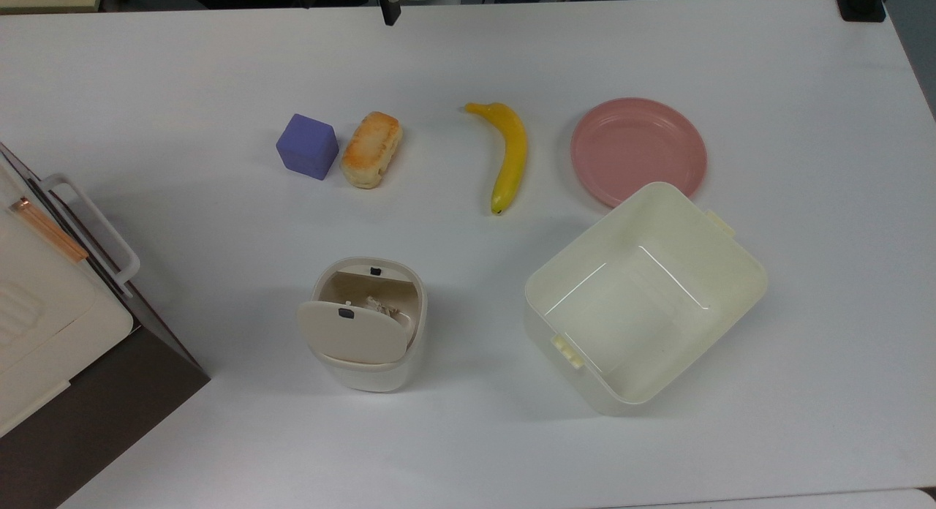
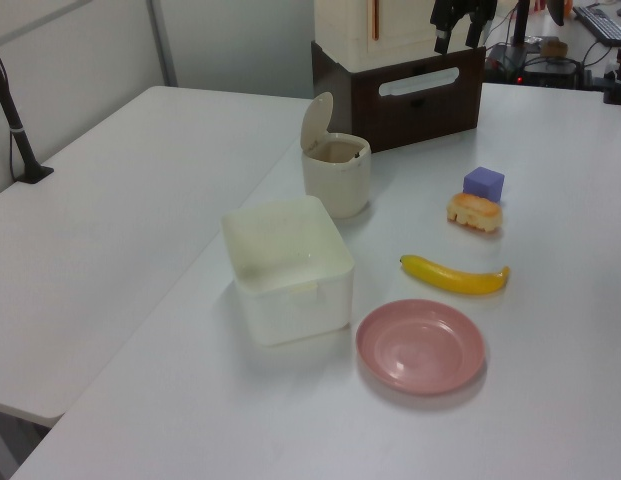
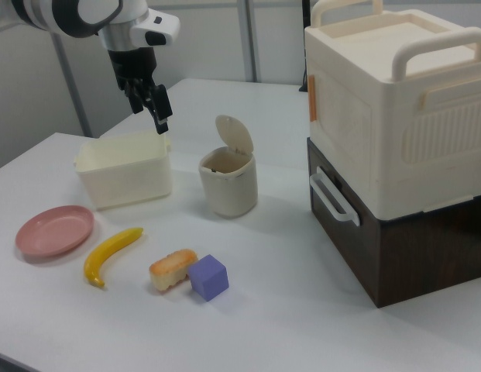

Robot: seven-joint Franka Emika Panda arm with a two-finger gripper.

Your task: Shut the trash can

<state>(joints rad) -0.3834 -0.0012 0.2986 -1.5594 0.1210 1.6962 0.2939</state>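
The trash can (image 1: 369, 370) is a small cream-white bin standing at the front middle of the white table, upright. Its beige lid (image 1: 353, 333) with a small dark button is tipped up on its hinge, so the mouth is uncovered and crumpled scraps show inside. In the left view the trash can (image 2: 337, 175) has its lid (image 2: 315, 122) standing upright, and the right view shows the same trash can (image 3: 228, 182). My gripper (image 3: 152, 115) hangs in the air, open and holding nothing, well above the table and away from the bin. The gripper (image 2: 458, 38) is high at the left view's top.
A larger lidless cream tub (image 1: 636, 392) stands to the top view's right of the bin, next to a pink plate (image 1: 638, 149). A banana (image 1: 510, 156), a bread roll (image 1: 371, 149) and a purple cube (image 1: 308, 145) lie behind. A cream box on a dark cabinet (image 1: 44, 326) fills the top view's left edge.
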